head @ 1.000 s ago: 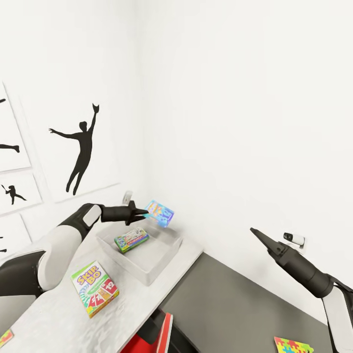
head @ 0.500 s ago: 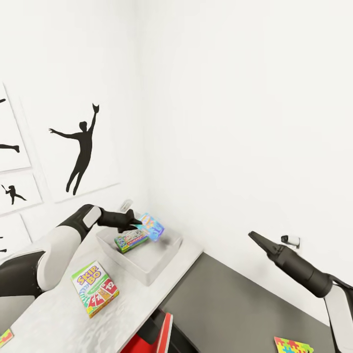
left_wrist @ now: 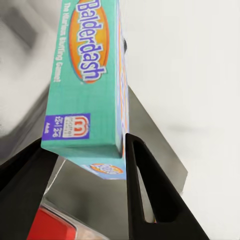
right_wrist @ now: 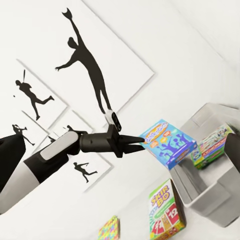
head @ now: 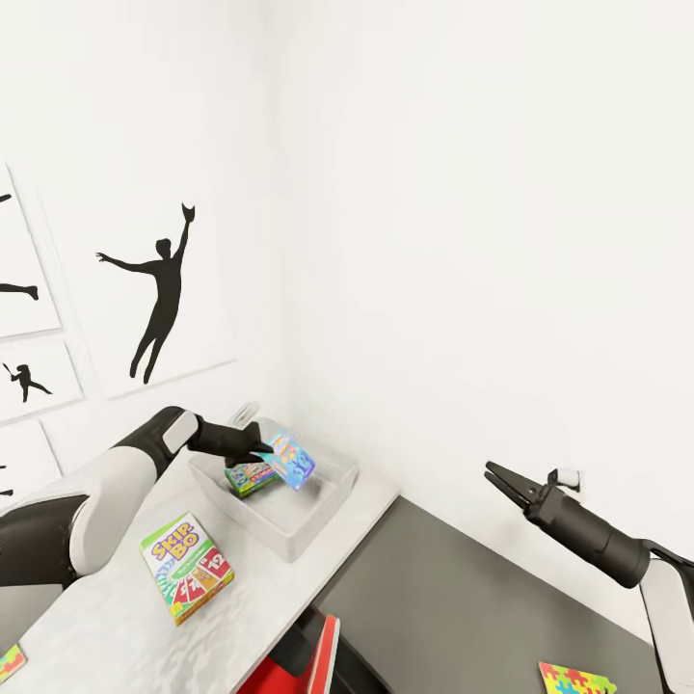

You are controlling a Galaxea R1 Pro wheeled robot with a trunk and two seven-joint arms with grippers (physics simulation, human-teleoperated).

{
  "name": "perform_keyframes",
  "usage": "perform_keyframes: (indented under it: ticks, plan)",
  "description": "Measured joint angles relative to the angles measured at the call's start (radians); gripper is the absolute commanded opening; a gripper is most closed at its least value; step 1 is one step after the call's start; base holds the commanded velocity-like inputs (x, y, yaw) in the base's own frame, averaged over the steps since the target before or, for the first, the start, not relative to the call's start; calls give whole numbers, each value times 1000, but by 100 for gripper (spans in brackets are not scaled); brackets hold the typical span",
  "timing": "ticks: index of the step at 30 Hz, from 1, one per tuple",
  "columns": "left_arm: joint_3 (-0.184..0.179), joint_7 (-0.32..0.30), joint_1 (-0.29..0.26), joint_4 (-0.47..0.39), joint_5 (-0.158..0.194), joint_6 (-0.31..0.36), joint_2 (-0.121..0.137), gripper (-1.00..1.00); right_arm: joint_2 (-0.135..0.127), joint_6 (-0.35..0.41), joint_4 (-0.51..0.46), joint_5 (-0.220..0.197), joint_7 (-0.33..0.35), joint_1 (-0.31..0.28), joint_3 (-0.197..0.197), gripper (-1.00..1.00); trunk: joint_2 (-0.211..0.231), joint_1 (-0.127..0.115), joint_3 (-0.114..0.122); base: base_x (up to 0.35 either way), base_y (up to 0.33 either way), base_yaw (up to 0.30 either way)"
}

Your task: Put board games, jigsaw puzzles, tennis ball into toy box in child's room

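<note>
The table [head: 116, 617] runs along the wall with the silhouette pictures [head: 159, 289], its far end meeting the room's corner; its long front edge meets a dark grey stretch of tabletop, which lies open between that edge and the right arm.

The toy box [head: 289, 535] sits on the table at the corner end, close to both walls, one corner almost at the table's front edge. A green-printed board game [head: 249, 476] already lies tilted inside it.

The SKIP-BO board game [head: 186, 566] lies flat on the table, nearer than the toy box and apart from it, with bare tabletop around it.

The left gripper [head: 262, 451] is clamped on the blue-and-orange board game [head: 291, 460], the Balderdash box [left_wrist: 87, 80], pinched between both fingers [left_wrist: 145, 190] and held tilted above the toy box's open top.

The right gripper [head: 499, 479] hangs over the dark grey tabletop, well away from the toy box, jaws parted and empty.

A jigsaw puzzle [head: 576, 679] lies on the dark grey tabletop below the right arm; another jigsaw puzzle [head: 10, 663] sits at the table's near end.
</note>
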Motion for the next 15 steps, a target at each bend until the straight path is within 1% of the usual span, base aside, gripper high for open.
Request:
perform_keyframes:
  ticks: [3,6,8,11,15]
  plan:
    - [-7,1,0,0,0,-3,-4,-100,3,-1,0,0,1,0,0,100,0,0,0,0,0,0]
    - [-30,2,0,0,-1,-5,-5,-100,3,-1,0,0,3,0,-2,100,0,0,-3,0,0,0]
    - [-38,4,1,0,-1,-6,-6,-100,4,-1,0,0,4,0,-3,100,0,0,-6,0,0,0]
    - [-42,23,1,0,-1,-6,-18,-100,5,-1,0,-1,5,0,-3,100,0,0,-11,0,0,0]
    - [-44,68,0,0,-2,-6,-37,-100,5,-1,0,-1,5,0,-3,100,0,0,-18,0,0,0]
